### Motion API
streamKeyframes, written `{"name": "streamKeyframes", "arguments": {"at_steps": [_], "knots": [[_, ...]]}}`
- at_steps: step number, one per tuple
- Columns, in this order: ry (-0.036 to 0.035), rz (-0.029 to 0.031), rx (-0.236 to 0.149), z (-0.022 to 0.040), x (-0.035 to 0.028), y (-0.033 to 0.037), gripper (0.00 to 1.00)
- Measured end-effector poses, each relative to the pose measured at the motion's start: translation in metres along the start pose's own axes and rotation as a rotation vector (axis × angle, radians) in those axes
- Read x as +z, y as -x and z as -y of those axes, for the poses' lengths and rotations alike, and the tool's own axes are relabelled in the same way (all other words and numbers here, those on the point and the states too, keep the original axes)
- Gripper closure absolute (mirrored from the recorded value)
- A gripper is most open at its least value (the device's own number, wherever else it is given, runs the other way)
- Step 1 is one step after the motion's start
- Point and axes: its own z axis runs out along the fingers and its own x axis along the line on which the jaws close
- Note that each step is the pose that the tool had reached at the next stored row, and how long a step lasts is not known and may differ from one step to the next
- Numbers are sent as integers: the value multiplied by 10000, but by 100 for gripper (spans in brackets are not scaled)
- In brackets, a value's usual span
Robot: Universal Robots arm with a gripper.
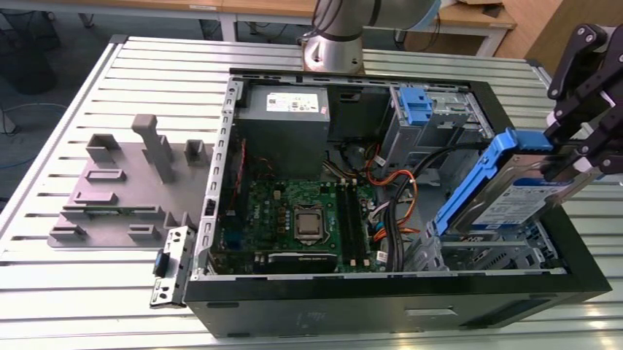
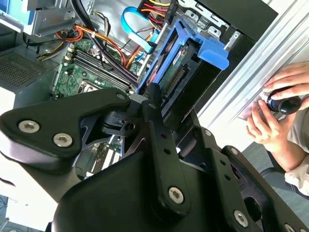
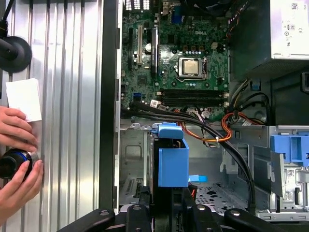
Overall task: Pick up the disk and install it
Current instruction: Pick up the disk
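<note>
Exterior view puts my claw point(image 1: 567, 166) at the view's right edge, over the near right corner of the open computer case point(image 1: 389, 310), and I judge it clamped on the disk point(image 1: 511, 200): the drive hangs tilted in the air, its upper end between my fingers and its lower end dipping toward the metal drive cage point(image 1: 497, 251) in that corner. Blue side rails point(image 1: 477, 186) run along its long edges, and the white-and-blue label faces up and outward. From the look of it, this is a rigid metal slab with some weight for its size, so it should not flex in my grip, but bare metal faces are slick and the drive inside would take a knock badly. The plastic rails look like the weaker part; I would rather bear on the flat metal body, as I seem to, and leave the rails free. A bundle of black and orange cables point(image 1: 399, 182) lies just beside the cage, near the disk's lower end, with the motherboard point(image 1: 292, 211) further in. In the first wrist view a person's hands point(image 3: 17, 164) rest on the slatted table point(image 3: 63, 96) outside the case wall, well apart from the disk.
</note>
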Motion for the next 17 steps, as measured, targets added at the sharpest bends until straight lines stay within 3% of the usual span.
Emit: {"name": "streamKeyframes", "arguments": {"at_steps": [17], "knots": [[-5,2,138,21,56,0,65]]}}
